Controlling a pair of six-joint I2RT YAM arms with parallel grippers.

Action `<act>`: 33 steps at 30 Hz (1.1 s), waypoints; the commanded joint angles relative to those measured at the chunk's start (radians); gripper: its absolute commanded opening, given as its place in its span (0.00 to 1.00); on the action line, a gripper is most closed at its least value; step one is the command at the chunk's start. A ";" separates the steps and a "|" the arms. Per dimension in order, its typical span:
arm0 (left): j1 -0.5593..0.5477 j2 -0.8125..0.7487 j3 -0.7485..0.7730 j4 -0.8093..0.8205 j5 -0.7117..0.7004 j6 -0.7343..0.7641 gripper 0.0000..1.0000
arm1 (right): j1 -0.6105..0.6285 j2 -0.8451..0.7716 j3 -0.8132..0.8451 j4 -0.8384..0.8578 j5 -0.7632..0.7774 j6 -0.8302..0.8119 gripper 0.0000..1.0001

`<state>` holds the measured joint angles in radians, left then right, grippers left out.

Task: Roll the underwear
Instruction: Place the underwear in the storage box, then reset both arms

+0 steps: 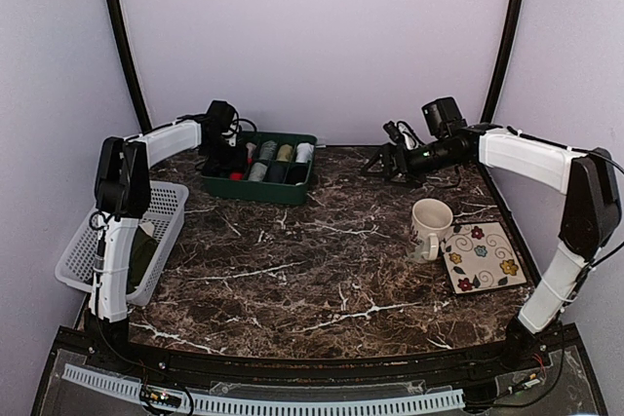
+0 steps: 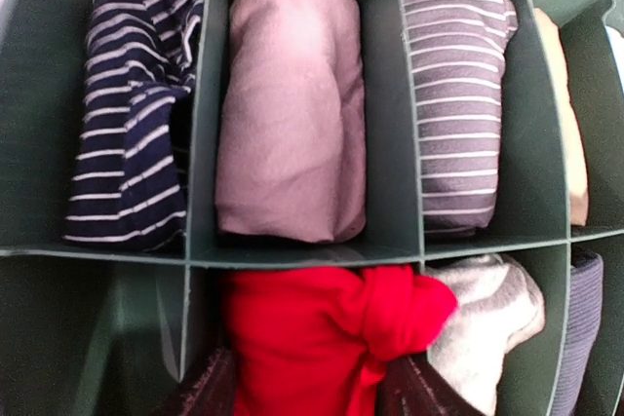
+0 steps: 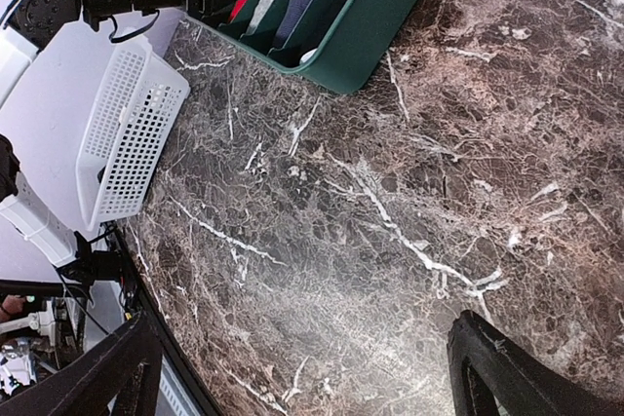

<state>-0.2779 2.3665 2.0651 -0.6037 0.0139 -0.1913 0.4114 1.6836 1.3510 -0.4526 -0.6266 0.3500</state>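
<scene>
The underwear (image 2: 312,338) is a bright red roll sitting in a front compartment of the green divided organiser (image 2: 385,143), with one end bulging over the divider to the right. My left gripper (image 2: 307,382) reaches down into that compartment; its dark fingers (image 2: 200,387) flank the roll on both sides, partly open. From above, the left gripper (image 1: 222,146) hangs over the organiser's (image 1: 263,189) left end, where a bit of red underwear (image 1: 237,175) shows. My right gripper (image 1: 376,163) hovers open above bare marble, nothing between its fingers (image 3: 507,367).
Other compartments hold rolled garments: navy striped (image 2: 127,114), pink (image 2: 288,104), grey striped (image 2: 458,94), pale grey (image 2: 492,319). A white basket (image 1: 168,209) with a dark garment overhangs the left edge. A mug (image 1: 429,226) and flowered tile (image 1: 483,257) sit at right.
</scene>
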 commanded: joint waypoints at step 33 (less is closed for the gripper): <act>-0.197 -0.863 -0.607 -0.102 -0.149 -0.052 0.99 | -0.137 -0.365 -0.268 0.316 0.001 0.148 1.00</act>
<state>-0.3820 1.5883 1.6070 -0.7189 -0.1165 -0.1780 0.3019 1.3605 1.1893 -0.2764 -0.5583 0.3889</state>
